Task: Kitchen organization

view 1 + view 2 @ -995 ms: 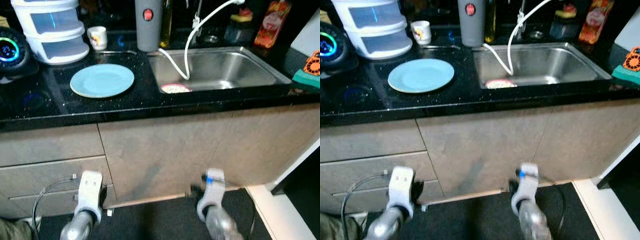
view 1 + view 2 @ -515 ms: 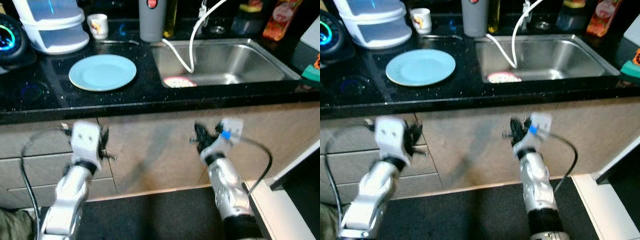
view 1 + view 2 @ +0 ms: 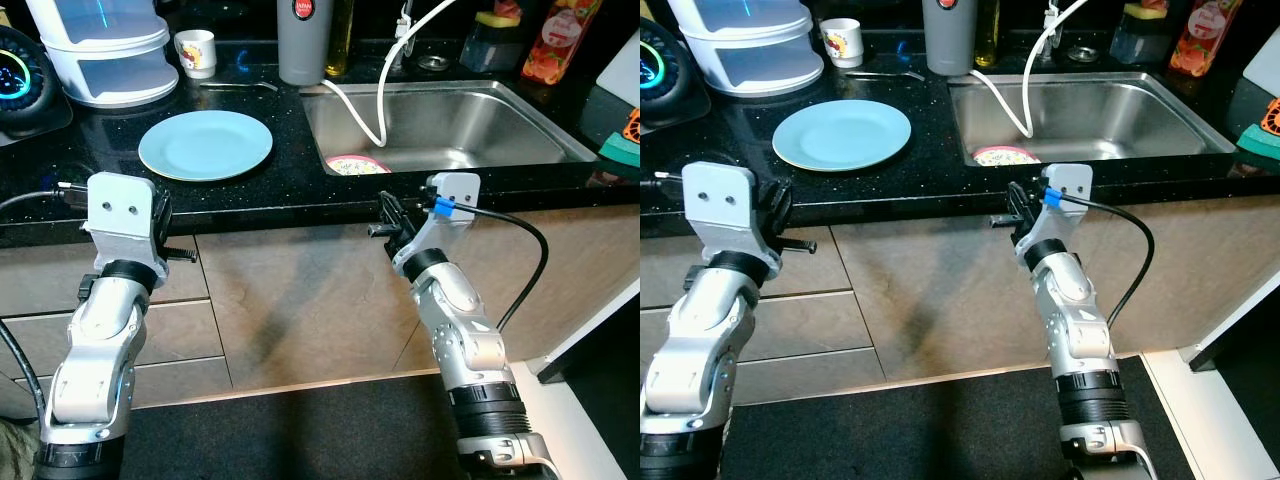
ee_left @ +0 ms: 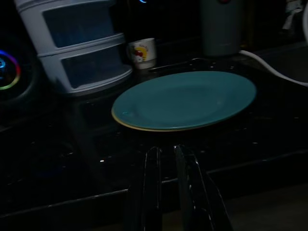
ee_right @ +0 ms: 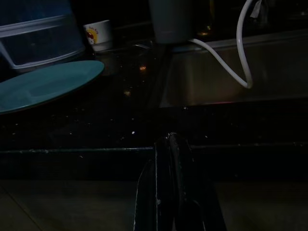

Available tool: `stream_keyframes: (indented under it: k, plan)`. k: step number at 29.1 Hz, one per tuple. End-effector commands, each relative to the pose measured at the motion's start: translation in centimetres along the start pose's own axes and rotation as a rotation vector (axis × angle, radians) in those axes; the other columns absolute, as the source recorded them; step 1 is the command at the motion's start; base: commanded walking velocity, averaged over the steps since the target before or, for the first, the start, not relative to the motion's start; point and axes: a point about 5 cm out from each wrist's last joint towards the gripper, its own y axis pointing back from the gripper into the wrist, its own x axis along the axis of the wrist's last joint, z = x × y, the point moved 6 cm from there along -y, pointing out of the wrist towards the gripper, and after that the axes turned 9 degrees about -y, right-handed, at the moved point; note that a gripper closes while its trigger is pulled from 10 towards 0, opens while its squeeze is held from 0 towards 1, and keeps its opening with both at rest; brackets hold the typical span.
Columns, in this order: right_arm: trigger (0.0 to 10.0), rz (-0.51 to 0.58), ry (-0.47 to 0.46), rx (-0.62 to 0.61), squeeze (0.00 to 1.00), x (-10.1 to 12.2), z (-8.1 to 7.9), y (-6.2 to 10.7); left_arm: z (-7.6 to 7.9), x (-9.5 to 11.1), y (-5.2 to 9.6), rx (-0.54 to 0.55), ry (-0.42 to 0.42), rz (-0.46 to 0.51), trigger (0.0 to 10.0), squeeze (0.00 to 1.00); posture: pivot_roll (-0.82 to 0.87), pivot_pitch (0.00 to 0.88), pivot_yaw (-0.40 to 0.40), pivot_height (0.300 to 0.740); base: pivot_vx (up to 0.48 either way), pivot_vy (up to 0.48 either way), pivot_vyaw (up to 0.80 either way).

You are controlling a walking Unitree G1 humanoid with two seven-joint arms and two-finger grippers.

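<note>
Surface: a black shiny speckled surface (image 3: 250, 190) runs across the kitchen, with pale brown cupboard doors (image 3: 320, 300) under it.
Plate: a round light blue plate (image 3: 205, 145) lies flat on the surface, just left of the sink. Nothing is on it.
Sink: a shiny steel sink (image 3: 520, 140) is set into the surface. A small pink round dish (image 3: 352, 165) sits in its near left corner. A white hose (image 3: 372, 95) hangs down into it.
Cup: a small white cup with a picture (image 3: 195, 52) stands behind the plate, near the back wall.
Box: a white plastic drawer box (image 3: 105, 55) stands to the left of the cup.
Tall pot: a grey tall jug with a red dot (image 3: 300, 40) stands at the back, by the sink's left corner.
Bottle: a red and orange bottle (image 3: 553, 40) stands behind the sink on the right.
Round light: a black round thing with a glowing ring (image 3: 22, 75) sits at the far left.
Left gripper: the left gripper (image 4: 168, 173) is held up in front of the surface's edge, pointing at the plate but not touching it. Its two black fingers are close, with only a thin gap.
Right gripper: the right gripper (image 5: 168, 159) is held up at the edge, in front of the sink's left end. Its fingers are pressed together with nothing between them.
</note>
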Motion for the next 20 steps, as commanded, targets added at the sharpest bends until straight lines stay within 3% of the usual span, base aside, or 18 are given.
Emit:
stream_keyframes:
  k: [1, 12, 20]
  plan:
    - [10.0, -0.006, -0.015, -0.013, 0.0, -0.03, 0.25, 0.08, -0.69, 0.11, -0.05, 0.011, -0.014, -0.006, 10.0, 0.0, 0.08, 0.153, -0.012, 0.74, 0.0, 0.0, 0.0]
    - [10.0, -0.024, -0.039, -0.017, 0.0, -0.28, 0.28, 0.0, -0.83, 0.65, -0.47, -0.01, -0.009, -0.002, 10.0, 0.0, 0.08, 0.151, -0.011, 0.74, 0.0, 0.0, 0.0]
    - [10.0, -0.03, -0.042, -0.02, 0.0, -0.39, 0.37, 0.1, -0.53, 0.85, -0.59, -0.024, 0.0, 0.005, 10.0, 0.0, 0.08, 0.152, -0.004, 0.74, 0.296, 0.0, 0.0]
